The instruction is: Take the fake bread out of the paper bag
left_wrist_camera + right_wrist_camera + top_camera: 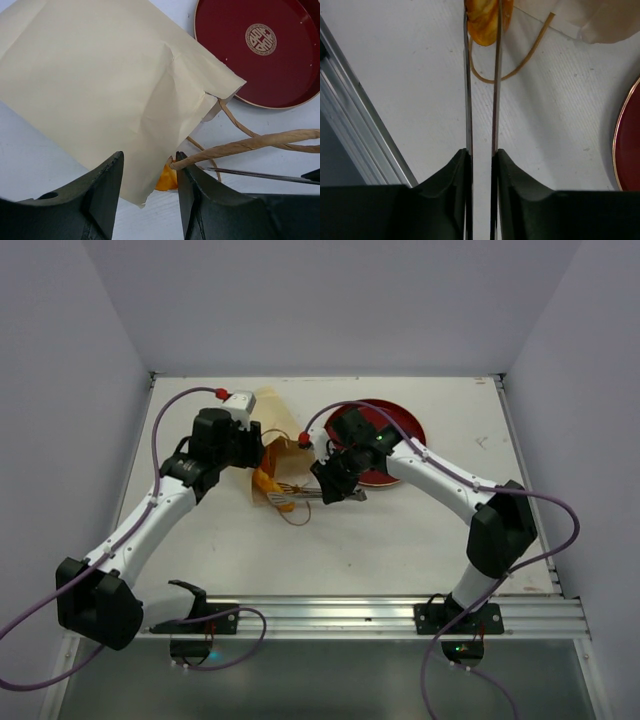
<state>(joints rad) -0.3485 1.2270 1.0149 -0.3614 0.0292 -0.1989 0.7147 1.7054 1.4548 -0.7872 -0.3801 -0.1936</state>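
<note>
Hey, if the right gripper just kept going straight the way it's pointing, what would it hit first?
The orange toy bread: the metal tongs held in the right gripper straddle it at their tips. The paper bag seems to lie just beyond, but depth is unclear.

Paper bag (100, 85): cream-tan, creased, lying flat on its side on the table. Its mouth is turned toward the red plate (225, 65), close to it but not touching. Twisted brown cord handles (250, 145) trail from the mouth onto the table.

Fake bread (482, 20): one glossy orange piece shows, at the bag's mouth. It is partly tucked under the paper edge (its end sits between the tips of thin metal tongs (495, 100)). Whether it rests on the table cannot be told.
</note>
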